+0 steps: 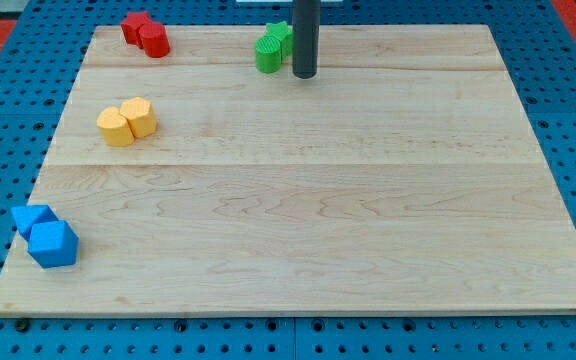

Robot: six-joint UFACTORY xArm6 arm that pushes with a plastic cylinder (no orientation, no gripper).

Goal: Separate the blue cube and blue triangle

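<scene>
Blue cube (54, 244) touches blue triangle (31, 217); both judged light, rigid, slidable; no jaws fitted; my tip (304, 74) well apart.

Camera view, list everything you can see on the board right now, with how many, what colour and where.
blue cube: one, blue, lower left corner, touching the blue triangle
blue triangle: one, blue, just above and left of the cube
yellow blocks: two, yellow, left side, touching each other
red blocks: two, red, top left, touching
green blocks: two, green, top centre
wooden board: one, light wood, on a blue pegboard
my tip: one, dark rod, right beside the green blocks, far from the blue pair
</scene>
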